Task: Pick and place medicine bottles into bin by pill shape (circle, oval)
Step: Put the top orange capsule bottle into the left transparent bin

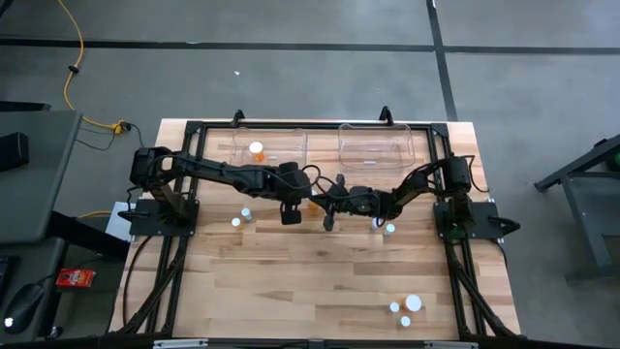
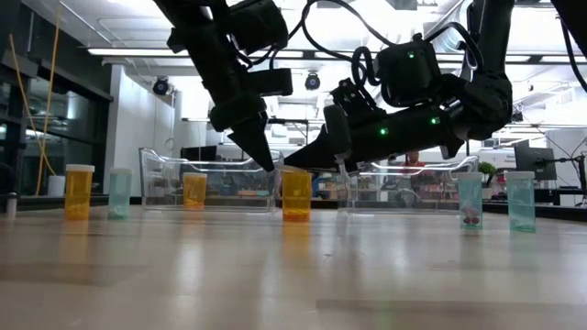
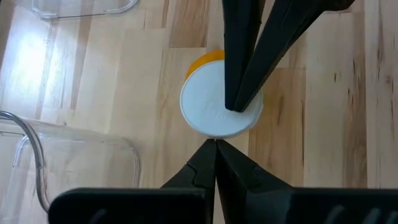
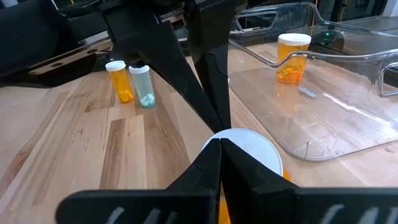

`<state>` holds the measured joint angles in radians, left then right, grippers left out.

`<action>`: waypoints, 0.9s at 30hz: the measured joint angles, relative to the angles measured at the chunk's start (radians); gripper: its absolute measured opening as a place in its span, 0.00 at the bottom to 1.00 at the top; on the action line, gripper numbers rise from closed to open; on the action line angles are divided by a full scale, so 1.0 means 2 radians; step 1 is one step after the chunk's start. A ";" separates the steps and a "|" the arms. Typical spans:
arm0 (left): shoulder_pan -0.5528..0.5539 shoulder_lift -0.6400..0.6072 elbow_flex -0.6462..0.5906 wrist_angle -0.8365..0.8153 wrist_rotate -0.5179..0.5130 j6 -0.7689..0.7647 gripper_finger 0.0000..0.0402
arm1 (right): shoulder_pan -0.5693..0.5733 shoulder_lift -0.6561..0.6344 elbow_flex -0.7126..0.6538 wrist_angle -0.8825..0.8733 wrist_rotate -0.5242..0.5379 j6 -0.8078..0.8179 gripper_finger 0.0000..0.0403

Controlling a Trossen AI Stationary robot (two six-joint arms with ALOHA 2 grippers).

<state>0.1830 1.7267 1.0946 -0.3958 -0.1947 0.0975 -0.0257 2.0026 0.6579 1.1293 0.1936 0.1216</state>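
An orange medicine bottle (image 2: 295, 194) with a round white cap (image 3: 208, 109) stands upright on the wooden table, just in front of the two clear bins. Both grippers meet over it. My left gripper (image 2: 269, 165) comes steeply down from the left, shut, with its tip at the cap's edge. My right gripper (image 2: 290, 165) reaches in almost level from the right, shut, with its tip on the cap's top. In the right wrist view the cap (image 4: 249, 152) lies just beyond my right gripper's (image 4: 219, 142) tip. My left gripper touches the cap's rim (image 3: 214, 135) with the tip of its shut fingers, slanting down from the table's left. The bottle stands upright on its base. My right gripper rests the tip of its shut fingers (image 3: 235, 102) on the cap's flat top (image 3: 217, 115), coming nearly level from the table's right.
Two clear bins stand at the far edge; the left bin (image 1: 281, 145) holds an orange bottle (image 1: 256, 150), beside the right bin (image 1: 376, 143). Two bottles (image 1: 241, 217) stand left of the grippers, two (image 1: 389, 229) to the right, three (image 1: 405, 308) near the front right corner.
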 joint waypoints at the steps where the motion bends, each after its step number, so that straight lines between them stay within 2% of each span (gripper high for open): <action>1: 0.000 0.000 0.000 0.000 0.000 0.000 0.00 | 0.000 0.000 0.000 0.001 0.000 -0.003 0.00; 27: 0.000 0.000 0.002 0.015 0.008 -0.004 0.00 | 0.000 -0.010 0.000 -0.002 0.021 -0.024 0.00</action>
<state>0.1822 1.7264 1.0988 -0.3659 -0.1791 0.0895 -0.0262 1.9816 0.6577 1.1251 0.2362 0.0744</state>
